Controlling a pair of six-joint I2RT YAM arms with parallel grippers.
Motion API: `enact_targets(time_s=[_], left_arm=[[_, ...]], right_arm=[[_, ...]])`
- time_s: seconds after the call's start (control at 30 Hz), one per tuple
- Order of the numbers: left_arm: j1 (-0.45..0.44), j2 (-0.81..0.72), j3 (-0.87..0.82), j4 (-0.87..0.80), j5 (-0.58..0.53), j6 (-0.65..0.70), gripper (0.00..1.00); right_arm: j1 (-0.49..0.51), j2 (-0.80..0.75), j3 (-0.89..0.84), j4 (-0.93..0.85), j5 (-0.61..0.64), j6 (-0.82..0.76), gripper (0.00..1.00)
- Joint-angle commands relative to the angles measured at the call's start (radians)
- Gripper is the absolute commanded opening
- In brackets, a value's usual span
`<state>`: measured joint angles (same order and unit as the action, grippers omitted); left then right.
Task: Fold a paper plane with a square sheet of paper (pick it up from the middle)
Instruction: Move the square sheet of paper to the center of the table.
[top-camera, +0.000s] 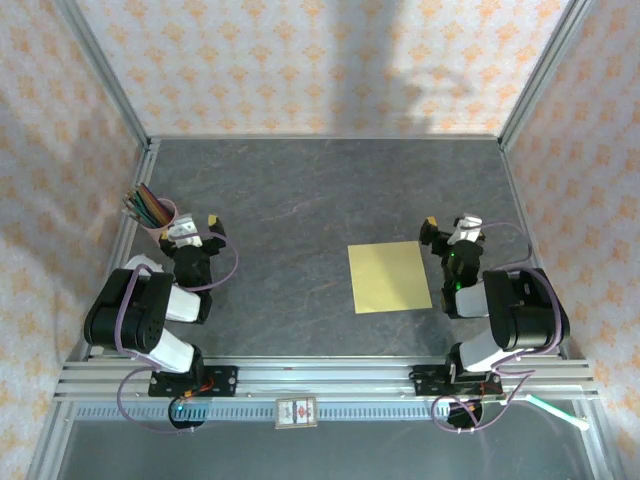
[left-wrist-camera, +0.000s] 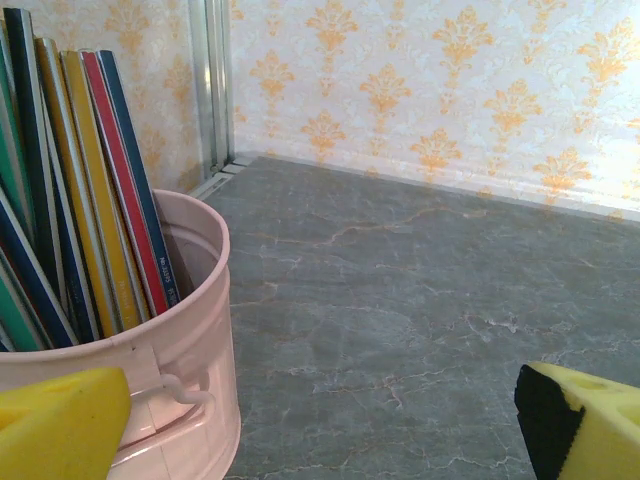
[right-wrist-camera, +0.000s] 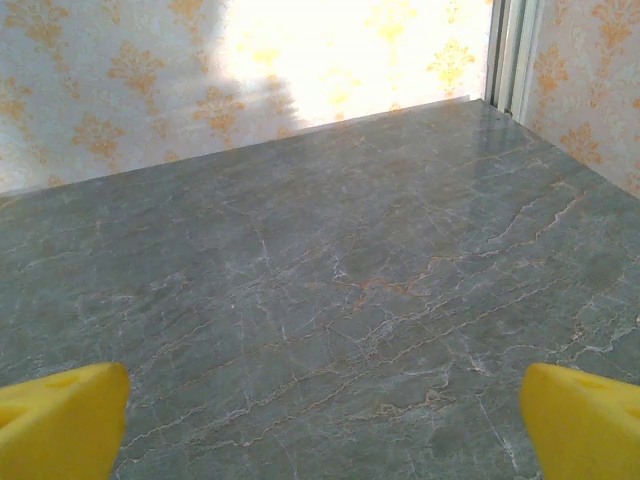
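Marbled grey table (top-camera: 300, 200) bears flat, uncreased square sheet of paper (top-camera: 390, 277).

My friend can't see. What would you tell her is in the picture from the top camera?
A flat yellow square sheet of paper lies on a grey table, just left of the right hand, which is open and not touching it. The left hand, also open, sits beside a pink bucket of coloured sticks.

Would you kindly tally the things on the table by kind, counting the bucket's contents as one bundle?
Flat yellow square paper sheet: 1
Pale pink round bucket: 1
Bundle of coloured flat sticks: 1
White object partly hidden by the left arm: 1
Total: 4
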<state>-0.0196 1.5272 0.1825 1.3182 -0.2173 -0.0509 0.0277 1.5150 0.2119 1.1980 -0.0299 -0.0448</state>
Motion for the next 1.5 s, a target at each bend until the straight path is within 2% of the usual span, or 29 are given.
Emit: enact_targets(time_s=[0.0, 0.83, 0.93, 0.97, 1.03, 1.07, 1.13, 1.2, 1.27, 1.37, 1.47], left_arm=[[-0.003, 0.011, 0.017, 0.037, 0.000, 0.005, 1.00], [-0.003, 0.010, 0.013, 0.045, 0.001, 0.005, 1.00], [-0.003, -0.057, 0.012, -0.004, 0.003, 0.005, 1.00], [-0.003, -0.102, 0.021, -0.062, -0.005, 0.003, 1.00], [-0.003, -0.195, 0.051, -0.198, -0.028, -0.010, 1.00], [-0.003, -0.243, 0.083, -0.300, -0.063, -0.053, 1.00], [0.000, -0.318, 0.155, -0.518, -0.131, -0.198, 1.00], [0.001, -0.365, 0.206, -0.661, -0.033, -0.244, 1.00], [-0.001, -0.406, 0.234, -0.748, 0.102, -0.317, 1.00], [-0.027, -0.449, 0.247, -0.811, 0.283, -0.429, 0.99], [-0.121, -0.475, 0.267, -0.874, 0.312, -0.452, 0.99]], right_arm=[[0.006, 0.006, 0.021, 0.032, 0.015, -0.001, 1.00], [0.006, 0.002, 0.018, 0.037, 0.016, -0.001, 1.00], [0.011, -0.052, 0.010, 0.018, 0.026, -0.003, 1.00], [0.013, -0.104, 0.021, -0.038, 0.046, 0.006, 1.00], [0.008, -0.212, 0.108, -0.318, 0.142, 0.107, 1.00], [0.002, -0.250, 0.164, -0.467, 0.181, 0.193, 1.00], [-0.002, -0.299, 0.228, -0.653, 0.180, 0.260, 1.00], [0.000, -0.341, 0.254, -0.781, 0.145, 0.354, 1.00], [0.037, -0.396, 0.272, -0.895, 0.083, 0.399, 0.94], [0.194, -0.436, 0.279, -1.056, 0.117, 0.456, 0.91], [0.345, -0.419, 0.289, -1.180, 0.142, 0.514, 0.88]])
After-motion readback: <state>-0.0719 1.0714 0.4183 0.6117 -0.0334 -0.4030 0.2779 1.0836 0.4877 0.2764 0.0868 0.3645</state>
